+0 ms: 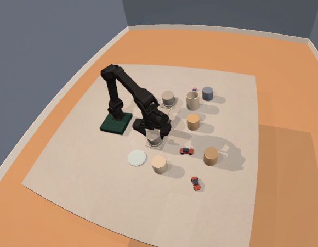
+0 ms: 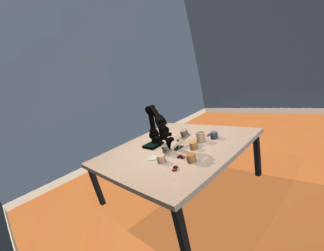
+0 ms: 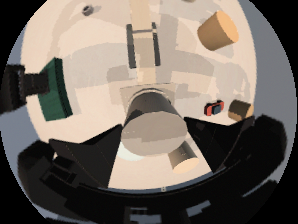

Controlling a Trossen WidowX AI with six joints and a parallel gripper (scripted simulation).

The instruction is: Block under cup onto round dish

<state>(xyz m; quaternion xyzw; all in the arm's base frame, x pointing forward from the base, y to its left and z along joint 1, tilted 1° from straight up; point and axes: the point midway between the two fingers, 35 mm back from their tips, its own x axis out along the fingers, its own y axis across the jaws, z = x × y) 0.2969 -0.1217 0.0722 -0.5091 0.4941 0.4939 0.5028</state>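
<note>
The near grey cup stands on the lower end of the balance. The far grey cup stands on the raised end. My gripper is open and low at the near cup, with one finger on each side of it and nothing gripped. Whether a finger touches the cup cannot be told. The white round dish lies in front of the near cup. The block is not visible.
A pale cylinder stands beside the dish. A red car, an orange cylinder and a brown cylinder are to the right. A tall beige cup and a blue-grey cylinder stand farther back.
</note>
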